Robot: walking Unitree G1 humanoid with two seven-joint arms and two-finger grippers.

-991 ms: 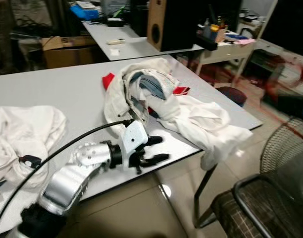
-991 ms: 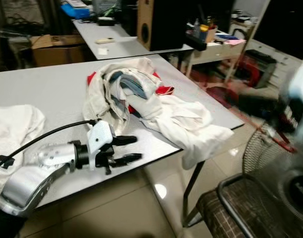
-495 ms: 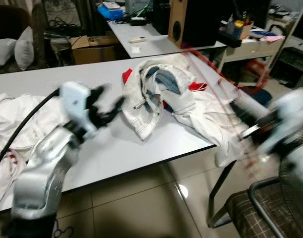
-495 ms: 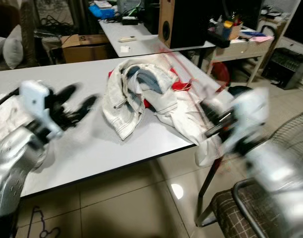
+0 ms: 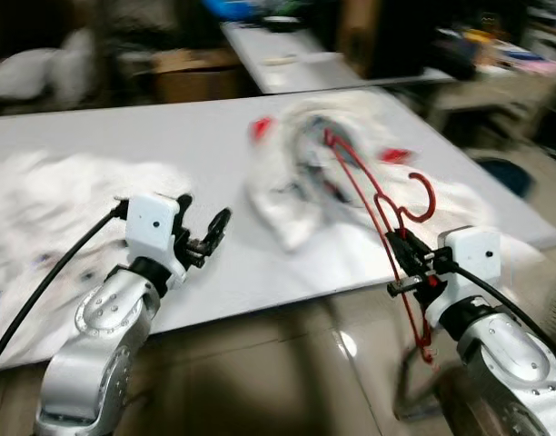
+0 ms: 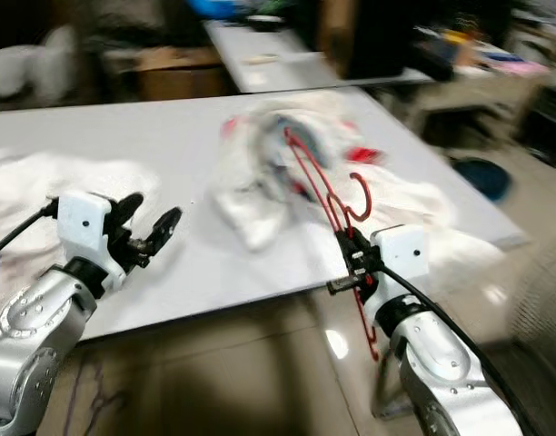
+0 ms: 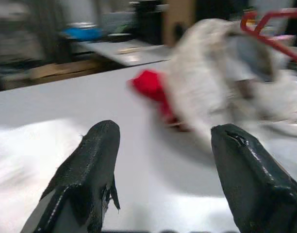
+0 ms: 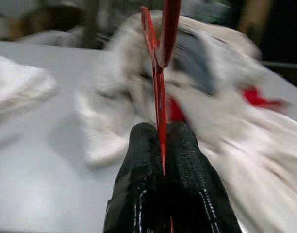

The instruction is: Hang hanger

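Note:
A red wire hanger (image 5: 369, 195) stands nearly upright over the table's front right edge, its hook (image 5: 421, 195) off to the right. My right gripper (image 5: 402, 265) is shut on its thin wire, low on the frame; in the right wrist view the fingers (image 8: 182, 145) press together around the red wire (image 8: 159, 77). My left gripper (image 5: 205, 227) is open above the white table (image 5: 124, 136), left of the clothes pile, with nothing between its fingers (image 7: 97, 150). All views are blurred.
A heap of white garments (image 5: 301, 177) with red patches lies mid-table behind the hanger. More white cloth (image 5: 42, 200) is spread over the table's left side. Beyond it stand a second table (image 5: 296, 68), a cardboard box (image 5: 192, 68) and dark furniture. Tiled floor (image 5: 260, 372) lies in front.
The camera has swung. My right arm has come into view with the red hanger in its grip. My left gripper has risen from the table's front edge and stays open.

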